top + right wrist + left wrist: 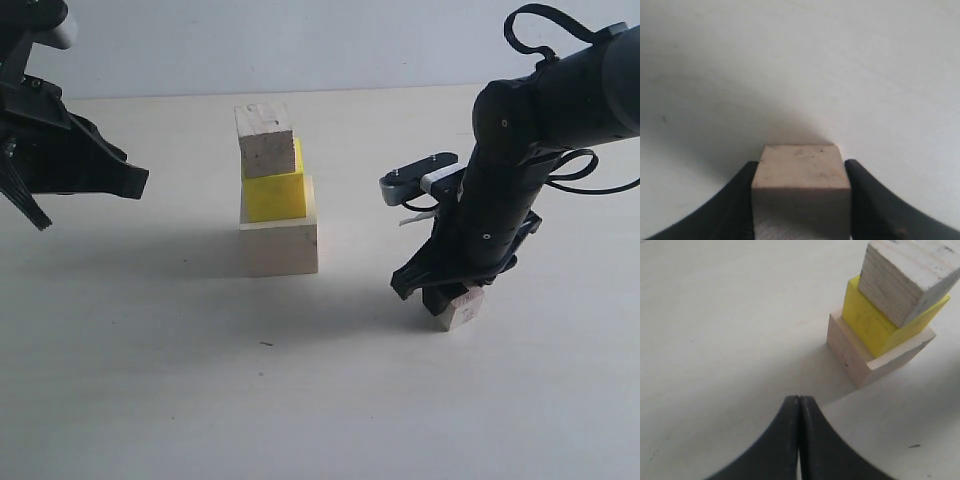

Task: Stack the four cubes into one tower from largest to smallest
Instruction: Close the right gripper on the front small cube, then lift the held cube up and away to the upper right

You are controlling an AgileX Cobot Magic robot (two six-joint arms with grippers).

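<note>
**Step in hand: pick-up of the last cube; three of four are stacked.**

Toward the near right of the table (150,380), the right gripper (800,167) straddles the loose cube (460,310). Its fingers (740,200) lie against both side faces with no gap visible, and the cube rests on the table. The left gripper (799,405) hangs at the left edge, closed tight and empty. Toward the far edge, mid-table, stands the tower (277,200): base cube (280,248), yellow cube (275,197), top cube (265,140). The top cube sits turned askew. Next move, as judged: lift clear, carry over the tower, square the loose cube to the top cube, lower gently, then release.
</note>
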